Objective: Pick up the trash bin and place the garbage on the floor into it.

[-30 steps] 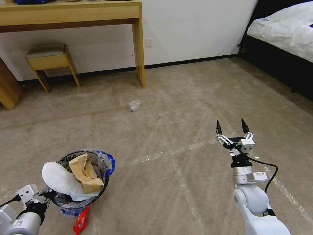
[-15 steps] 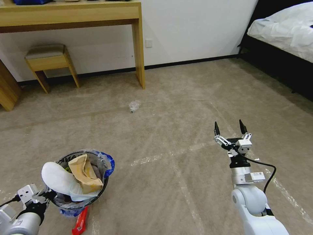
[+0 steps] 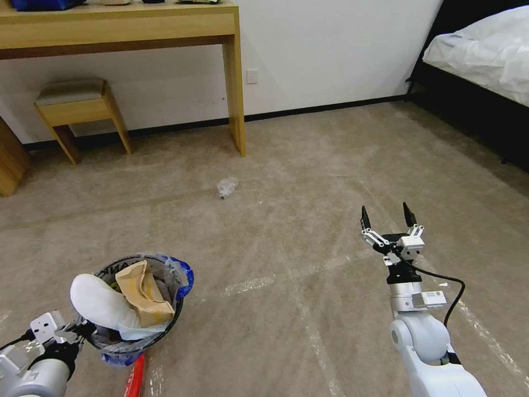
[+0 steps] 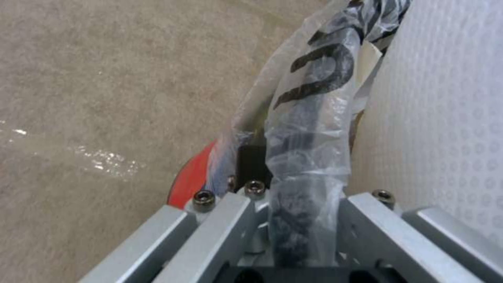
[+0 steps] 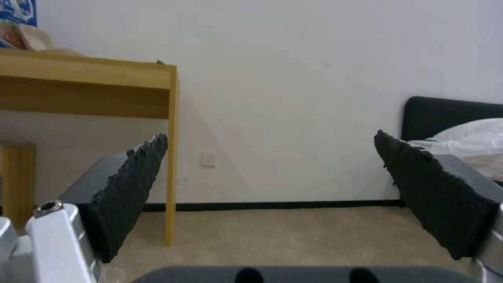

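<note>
Near left: left gripper (image 3: 71,333) clamped on the rim of the trash bin (image 3: 165,325), its fingers pinching the bag-wrapped edge (image 4: 309,165). Bin sits near left, held at the robot's side, whether lifted clear of the carpet (image 3: 286,165) I cannot tell. Already stuffed: white slipper sole (image 3: 99,303) and brown cardboard scrap (image 3: 144,292) stick up over the rim. A red wrapper (image 3: 134,380) shows just under the bin at the near edge.

Middle, farther off: clear plastic scrap (image 3: 226,187) lies alone on the carpet, well apart from both arms, short of the desk leg (image 3: 237,88).

Right: right gripper (image 3: 386,215) raised above the floor, jaws spread wide, nothing between them, pointing toward the far wall.

Judgement: step in hand is closing on the scrap. Keep the bin level so the tall load stays in; bring the open jaws low and square over the scrap, since thin film will crumple and slip.
</note>
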`<state>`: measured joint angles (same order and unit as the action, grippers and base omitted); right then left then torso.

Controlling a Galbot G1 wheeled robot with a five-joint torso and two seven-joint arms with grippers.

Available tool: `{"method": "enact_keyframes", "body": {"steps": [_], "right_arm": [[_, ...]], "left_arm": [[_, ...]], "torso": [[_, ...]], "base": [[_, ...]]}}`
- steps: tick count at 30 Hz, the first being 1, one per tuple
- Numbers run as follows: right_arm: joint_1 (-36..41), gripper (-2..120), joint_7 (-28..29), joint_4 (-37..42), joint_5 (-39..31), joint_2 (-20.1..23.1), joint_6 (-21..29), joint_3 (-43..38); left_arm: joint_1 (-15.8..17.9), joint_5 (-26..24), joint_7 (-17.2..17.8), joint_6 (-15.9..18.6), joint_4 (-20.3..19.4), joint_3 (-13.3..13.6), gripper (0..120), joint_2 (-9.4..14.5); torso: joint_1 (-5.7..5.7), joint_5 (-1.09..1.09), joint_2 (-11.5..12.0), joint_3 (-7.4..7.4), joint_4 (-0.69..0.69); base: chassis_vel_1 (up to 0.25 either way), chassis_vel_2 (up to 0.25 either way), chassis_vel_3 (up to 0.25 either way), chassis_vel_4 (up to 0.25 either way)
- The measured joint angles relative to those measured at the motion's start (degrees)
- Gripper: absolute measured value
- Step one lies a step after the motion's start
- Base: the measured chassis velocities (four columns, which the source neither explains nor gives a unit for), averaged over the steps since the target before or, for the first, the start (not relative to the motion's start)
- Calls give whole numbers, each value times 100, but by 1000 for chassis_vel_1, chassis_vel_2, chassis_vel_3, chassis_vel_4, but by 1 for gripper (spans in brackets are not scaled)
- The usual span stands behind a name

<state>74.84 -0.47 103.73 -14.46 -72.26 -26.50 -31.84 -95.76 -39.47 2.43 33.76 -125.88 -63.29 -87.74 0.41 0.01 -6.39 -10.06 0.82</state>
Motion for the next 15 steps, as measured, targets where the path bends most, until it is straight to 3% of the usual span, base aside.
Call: {"method": "enact_keyframes", "body": {"steps": [15], "right_arm": [[-1, 100, 4, 1, 50, -6, -2, 19]], "left_arm": [[-23, 0, 0, -6, -25, -10, 1, 8]], "torso": [[-1, -1, 0, 0, -1]], "base": [[-77, 92, 90, -84]]}}
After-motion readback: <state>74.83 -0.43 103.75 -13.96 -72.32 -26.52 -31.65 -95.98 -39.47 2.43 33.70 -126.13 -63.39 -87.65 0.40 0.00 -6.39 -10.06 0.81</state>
